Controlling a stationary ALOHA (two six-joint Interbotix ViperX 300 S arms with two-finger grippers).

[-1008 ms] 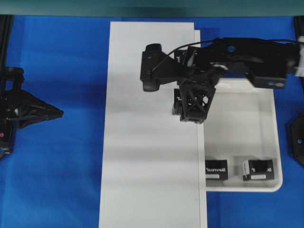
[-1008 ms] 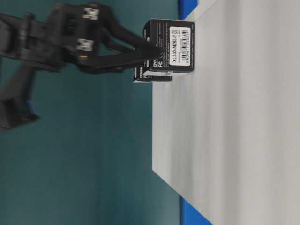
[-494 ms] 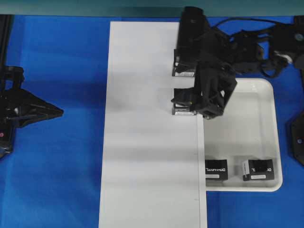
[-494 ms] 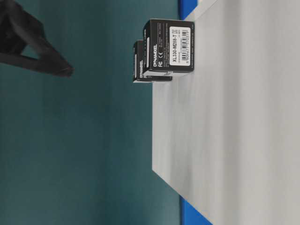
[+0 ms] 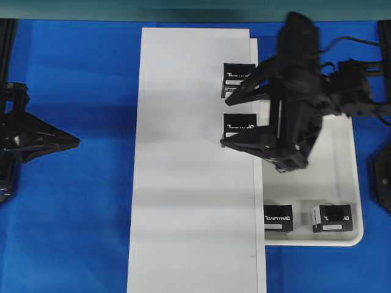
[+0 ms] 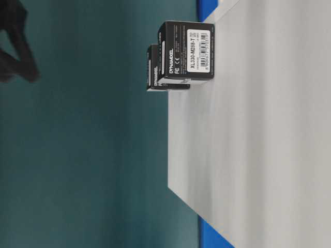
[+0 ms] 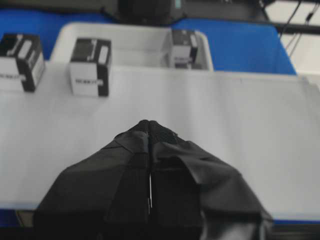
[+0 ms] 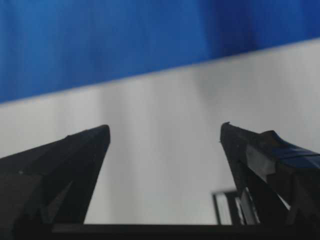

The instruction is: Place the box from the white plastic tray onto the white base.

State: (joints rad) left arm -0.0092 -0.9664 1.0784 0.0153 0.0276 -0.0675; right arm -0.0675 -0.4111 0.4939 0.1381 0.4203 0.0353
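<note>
Two boxes (image 5: 238, 127) sit along the white base's (image 5: 183, 183) right edge; right gripper (image 5: 235, 119) jaws spread empty, left gripper (image 7: 150, 122) jaws pressed together.

1. The white base (image 5: 189, 183) shows as a flat, matt board, smooth, with faint soft shading and no glare.
2. The white plastic tray (image 5: 342, 183) looks glossy, its rounded rim catching a little light.
3. The box (image 5: 239, 126) on the base is black printed card with a satin look, white lettering and a white paper label strip; from table level, the barcode sticker looks like matt paper.
4. The blue table cover (image 5: 73, 213) reads as matt, even and smooth.
5. The right gripper (image 5: 229, 117) is matt black plastic with open lattice fingers.
6. The left gripper (image 7: 149, 122) has black fingers with a finely textured, tape-like wrap.
</note>
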